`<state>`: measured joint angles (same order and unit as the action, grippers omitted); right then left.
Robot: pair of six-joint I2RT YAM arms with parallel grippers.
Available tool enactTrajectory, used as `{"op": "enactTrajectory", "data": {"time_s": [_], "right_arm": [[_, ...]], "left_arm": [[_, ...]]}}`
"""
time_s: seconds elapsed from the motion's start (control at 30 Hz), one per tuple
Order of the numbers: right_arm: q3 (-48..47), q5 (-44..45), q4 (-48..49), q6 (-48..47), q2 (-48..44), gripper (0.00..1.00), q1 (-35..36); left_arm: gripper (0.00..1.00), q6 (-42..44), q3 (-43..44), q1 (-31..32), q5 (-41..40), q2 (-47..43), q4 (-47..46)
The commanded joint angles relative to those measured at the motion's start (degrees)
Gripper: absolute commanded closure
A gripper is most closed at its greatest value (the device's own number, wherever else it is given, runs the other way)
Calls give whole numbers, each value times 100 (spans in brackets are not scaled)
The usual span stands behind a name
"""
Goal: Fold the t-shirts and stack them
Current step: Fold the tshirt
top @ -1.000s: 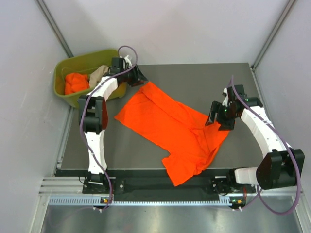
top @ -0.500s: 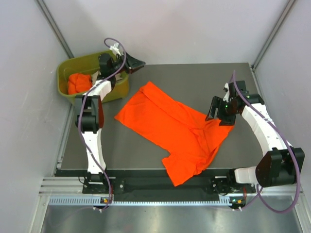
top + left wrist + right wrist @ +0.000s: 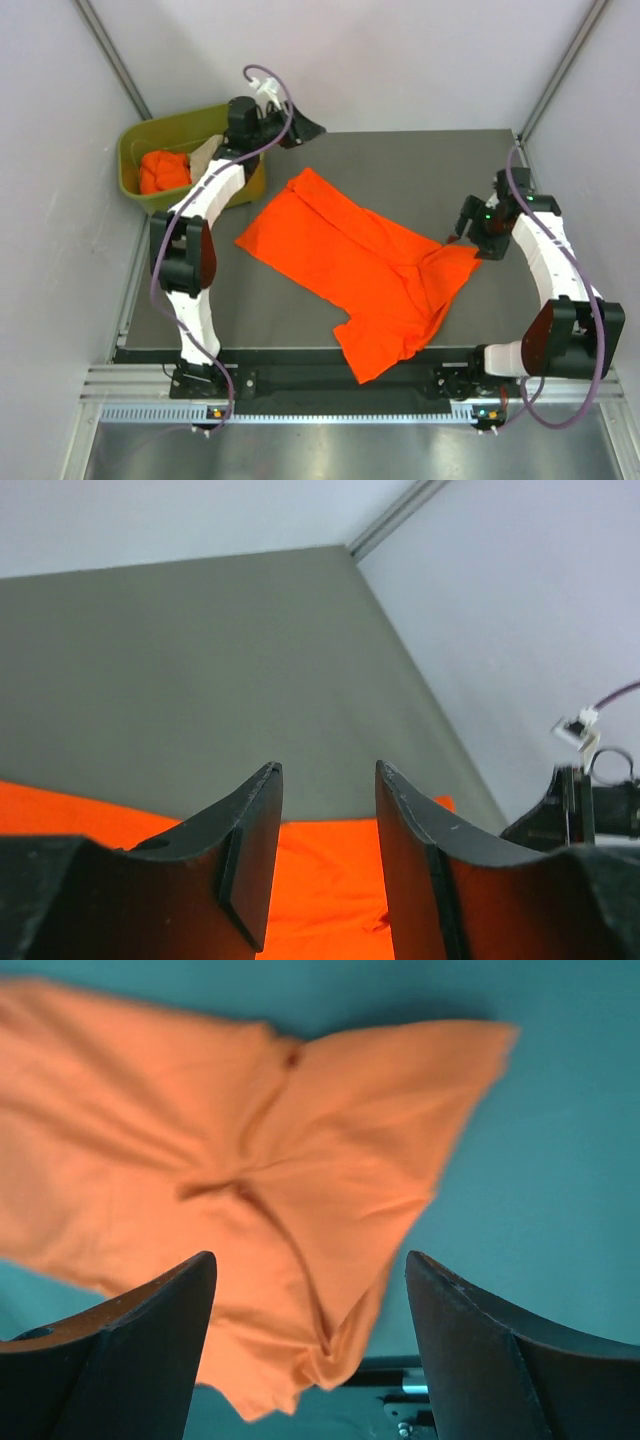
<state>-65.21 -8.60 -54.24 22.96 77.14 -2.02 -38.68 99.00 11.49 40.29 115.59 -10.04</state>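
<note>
One orange t-shirt [image 3: 365, 270] lies spread and rumpled across the middle of the desk [image 3: 420, 170], running slantwise from near the far left corner toward the near edge. Its lowest flap passes over that near edge, so how it ends there is hard to make out. Folds bunch on its right side.

The olive-green bin [image 3: 150, 140] sits at the far left corner. A balled orange shirt [image 3: 163, 170] shows inside it, with a beige shirt [image 3: 205, 152] beside it. The left arm crosses the bin's right end and hides most of the beige cloth.

The left gripper [image 3: 308, 128] is raised over the far edge of the desk, beside the bin. In the left wrist view its jaws stand apart with mostly orange shirt between them. Only part of the spread shirt shows there, cut off by the fingers [image 3: 250, 850].

The right gripper [image 3: 462, 228] hangs just off the shirt's right corner, toward the desk's right edge. Its jaws are spread wide and hold nothing. Its wrist view is soft and colour-shifted.
</note>
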Motion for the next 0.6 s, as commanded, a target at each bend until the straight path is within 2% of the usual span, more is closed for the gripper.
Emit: {"op": "enactTrajectory", "data": {"time_s": [0.0,0.03,0.2,0.37,0.57], "right_arm": [[184,17,387,244,81,24,-745],[236,-158,475,244,108,24,-904],[711,-432,984,270,423,18,-1652],[1229,-844,1670,411,652,19,-1723],[1573,-723,2461,323,942,28,-1714]], "left_arm": [[53,1362,-345,703,-1443,-888,1413],[54,1441,-642,810,-1732,-976,1522],[55,1047,-1856,1197,-1937,-1863,1470],[55,1020,-2701,1312,-1946,-2777,1645],[54,1213,-3255,1312,-2078,-3727,2242]]}}
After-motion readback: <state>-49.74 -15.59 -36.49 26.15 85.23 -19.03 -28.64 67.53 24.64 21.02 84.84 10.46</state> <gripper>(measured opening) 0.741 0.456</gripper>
